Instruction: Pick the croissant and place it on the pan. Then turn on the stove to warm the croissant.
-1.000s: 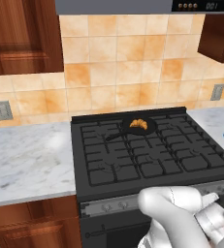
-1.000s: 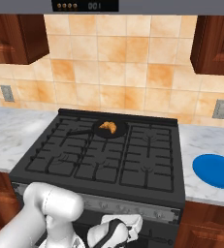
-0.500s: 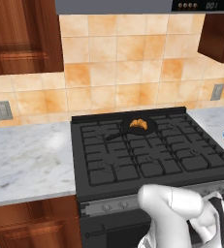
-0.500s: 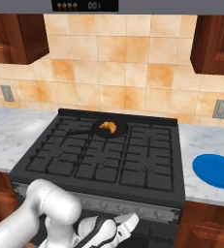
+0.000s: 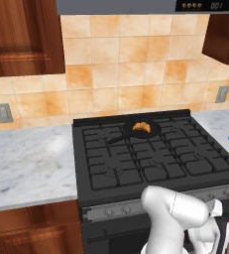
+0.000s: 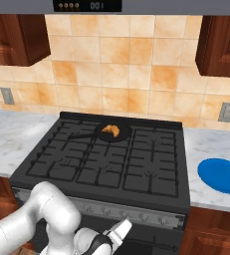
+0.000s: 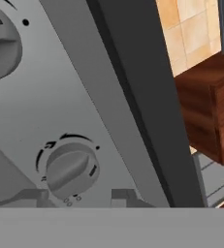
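croissant (image 5: 142, 127) in pan (image 5: 153, 132), upper centre of stove (image 5: 101, 182) | gripper (image 7: 79, 195) at knob (image 7: 72, 168), lower left; we judge jaws part open, holding nothing (tips barely visible) | knob: rigid, smooth; pinch across its ridge

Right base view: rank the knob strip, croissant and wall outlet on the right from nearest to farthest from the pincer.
1. Knob strip: on the stove front, just above the pincer.
2. Croissant: in the pan on a back burner, beyond the grates.
3. Wall outlet: on the tiled wall, up and to the right, behind the counter.
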You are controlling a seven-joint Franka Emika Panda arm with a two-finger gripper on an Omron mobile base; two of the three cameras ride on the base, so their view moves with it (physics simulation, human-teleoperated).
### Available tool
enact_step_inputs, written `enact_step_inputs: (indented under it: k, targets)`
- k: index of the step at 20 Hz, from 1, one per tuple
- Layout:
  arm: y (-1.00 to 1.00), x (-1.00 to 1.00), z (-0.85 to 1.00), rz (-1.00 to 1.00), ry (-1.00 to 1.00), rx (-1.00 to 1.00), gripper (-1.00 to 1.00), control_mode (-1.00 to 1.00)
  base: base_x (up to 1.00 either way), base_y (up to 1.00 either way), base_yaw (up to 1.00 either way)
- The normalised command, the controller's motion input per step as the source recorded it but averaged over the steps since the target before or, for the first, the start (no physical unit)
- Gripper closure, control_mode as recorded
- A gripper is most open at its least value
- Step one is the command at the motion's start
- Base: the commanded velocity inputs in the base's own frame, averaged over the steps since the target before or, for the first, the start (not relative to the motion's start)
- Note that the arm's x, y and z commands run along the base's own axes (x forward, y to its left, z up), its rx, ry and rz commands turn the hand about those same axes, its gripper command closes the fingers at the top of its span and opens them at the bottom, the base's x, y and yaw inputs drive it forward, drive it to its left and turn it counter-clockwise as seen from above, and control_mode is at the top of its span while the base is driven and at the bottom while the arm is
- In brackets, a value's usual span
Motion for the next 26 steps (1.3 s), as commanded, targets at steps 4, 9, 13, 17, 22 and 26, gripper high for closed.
enact_step_inputs:
  k: [4, 9, 13, 17, 22, 26]
  targets:
    - [0.51, 0.54, 1.0, 0.21, -0.27, -0.3, 1.0, -1.0, 0.0, 0.0, 0.0]
    - [0.28, 0.78, 0.88, 0.34, -0.21, -0.34, 1.0, -1.0, 0.0, 0.0, 0.0]
    - [0.03, 0.68, 0.69, 0.45, -0.23, -0.33, 1.0, -1.0, 0.0, 0.0, 0.0]
    - [0.03, 0.3, 0.5, 0.53, -0.39, -0.38, 1.0, -1.0, 0.0, 0.0, 0.0]
    - [0.16, 0.01, 0.49, 0.64, -0.41, -0.34, 1.0, -1.0, 0.0, 0.0, 0.0]
    - [0.84, -0.08, 0.63, 0.66, -0.06, -0.31, 1.0, -1.0, 0.0, 0.0, 0.0]
